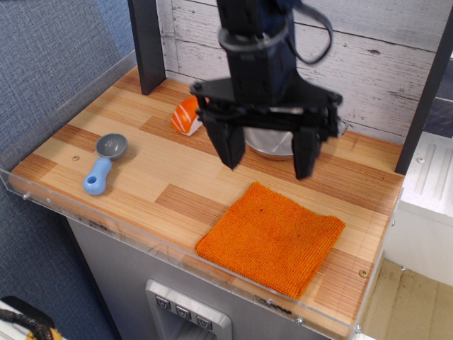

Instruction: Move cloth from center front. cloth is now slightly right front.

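A flat, roughly square bright orange knitted cloth (272, 239) was seen lying spread on the striped wooden worktop (141, 177), towards the front edge and a little right of centre, one side parallel to the clear plastic lip (106, 227) along the front. The black robot gripper (267, 155) was pictured in the air above the far side of the cloth and clear of it, its two dark fingers (228, 144) spread wide apart and pointed downwards, with nothing held between them. Behind the gripper, a shiny steel bowl with wire handles (272, 142) was largely hidden by the arm, only its lower rim and part of a handle being shown against the whitewashed plank wall (382, 64). Just to the left of the bowl, a small orange-and-white sushi piece (185, 117) was partly covered by the left finger. Well apart from the cloth, near the left front of the worktop, a light blue plastic scoop with a grey round head (103, 164) was laid at an angle, its handle directed towards the front edge. A dark upright post (146, 44) was seen standing at the back left corner, beside a blue-grey textured panel (56, 64) along the left side.
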You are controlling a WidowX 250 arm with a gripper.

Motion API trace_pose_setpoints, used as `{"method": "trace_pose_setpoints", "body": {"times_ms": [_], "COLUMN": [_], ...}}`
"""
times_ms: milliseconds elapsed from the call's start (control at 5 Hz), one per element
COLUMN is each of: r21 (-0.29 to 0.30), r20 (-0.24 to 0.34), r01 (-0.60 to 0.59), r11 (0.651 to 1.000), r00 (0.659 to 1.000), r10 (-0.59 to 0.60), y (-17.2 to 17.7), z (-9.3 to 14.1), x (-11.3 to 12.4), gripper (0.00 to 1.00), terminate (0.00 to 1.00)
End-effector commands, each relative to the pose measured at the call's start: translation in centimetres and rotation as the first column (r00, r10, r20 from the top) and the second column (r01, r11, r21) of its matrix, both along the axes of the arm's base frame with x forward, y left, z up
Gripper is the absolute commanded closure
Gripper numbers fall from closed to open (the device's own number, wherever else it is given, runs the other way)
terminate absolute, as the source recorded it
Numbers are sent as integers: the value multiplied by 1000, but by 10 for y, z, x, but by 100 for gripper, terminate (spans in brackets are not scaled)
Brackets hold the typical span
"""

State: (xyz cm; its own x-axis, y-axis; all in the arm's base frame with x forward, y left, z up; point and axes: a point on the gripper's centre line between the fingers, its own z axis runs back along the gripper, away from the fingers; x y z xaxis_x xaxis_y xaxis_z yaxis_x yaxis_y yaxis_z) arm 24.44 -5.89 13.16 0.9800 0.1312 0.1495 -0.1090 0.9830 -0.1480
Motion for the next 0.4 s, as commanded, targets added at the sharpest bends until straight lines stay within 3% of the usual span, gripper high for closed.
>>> {"method": "trace_pose_setpoints", "body": {"times_ms": [0, 200], "r21": [77, 137], "r20": [-5, -23], "r01": [-24, 84], "r11": [997, 987], "r00": [1000, 996], "r10": [25, -82], "y": [23, 37], "z": [38, 45], "x": [15, 45], "gripper": [0, 0], "terminate": [0, 0]}}
